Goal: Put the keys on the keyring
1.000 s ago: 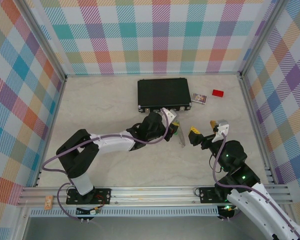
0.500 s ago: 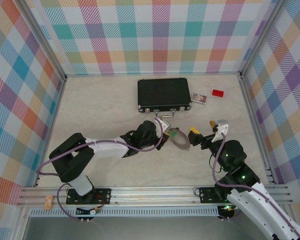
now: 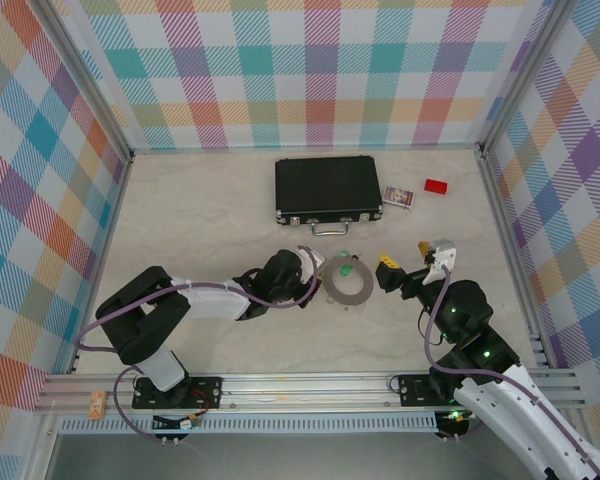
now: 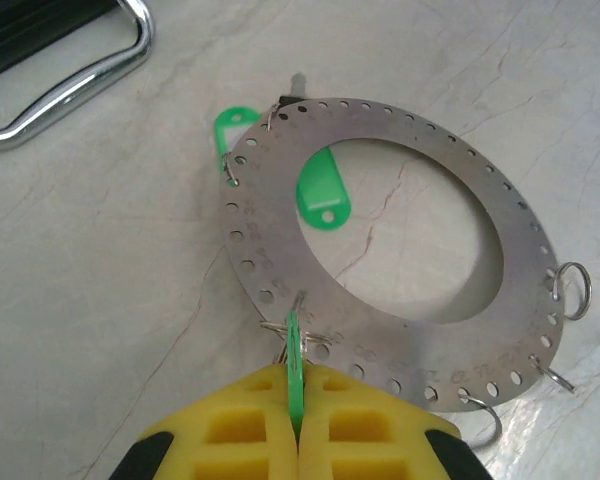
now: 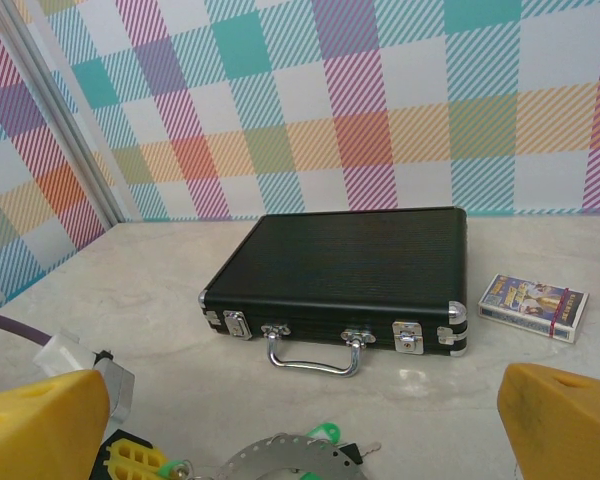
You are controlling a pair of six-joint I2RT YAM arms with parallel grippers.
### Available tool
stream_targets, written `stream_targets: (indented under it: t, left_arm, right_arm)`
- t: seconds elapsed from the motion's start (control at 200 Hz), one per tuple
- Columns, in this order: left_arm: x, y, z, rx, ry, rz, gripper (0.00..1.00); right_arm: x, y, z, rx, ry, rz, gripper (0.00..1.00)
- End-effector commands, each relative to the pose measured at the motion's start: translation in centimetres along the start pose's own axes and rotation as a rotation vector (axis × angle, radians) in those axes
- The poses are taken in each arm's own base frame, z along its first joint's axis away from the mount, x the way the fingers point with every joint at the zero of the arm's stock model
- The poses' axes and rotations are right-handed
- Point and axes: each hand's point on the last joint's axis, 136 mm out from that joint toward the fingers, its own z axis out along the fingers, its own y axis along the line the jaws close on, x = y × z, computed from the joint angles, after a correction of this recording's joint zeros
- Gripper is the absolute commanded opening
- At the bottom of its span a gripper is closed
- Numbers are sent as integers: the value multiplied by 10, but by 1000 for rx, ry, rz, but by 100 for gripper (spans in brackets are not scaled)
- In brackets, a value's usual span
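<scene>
At the near rim of the keyring (image 4: 265,250): left gripper (image 4: 296,400) clenched on a green key tag (image 4: 293,345).
The keyring lies tilted on the desk (image 4: 100,300). The tag seems already hooked, so pulling away could drag the ring. The right gripper (image 3: 408,258) stands agape.

Green keys (image 4: 323,190), grey keyring (image 4: 400,345), black case (image 5: 340,255)
</scene>
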Motion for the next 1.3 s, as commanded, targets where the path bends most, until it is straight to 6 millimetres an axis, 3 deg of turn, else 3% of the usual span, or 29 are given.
stream_targets:
  t: [0.0,0.535,0.86,0.91,1.17,1.295]
  left_arm:
    - [4,12,-3,-37,-10,2,0]
    - [51,29,-6,-106,72,-68,0]
    - [63,36,-11,-149,110,-67,0]
    - [64,36,-11,-149,114,-69,9]
    - [64,39,-18,-163,109,-86,12]
    - [61,39,-26,-167,96,-99,24]
  right_arm:
    - [-4,0,0,-5,-18,4,99]
    - [-3,4,2,-26,-13,5,99]
    - [-1,5,2,-29,-8,6,99]
    - [-1,5,3,-29,-5,5,99]
    - [0,5,3,-30,-2,5,99]
    - [0,6,4,-33,2,4,99]
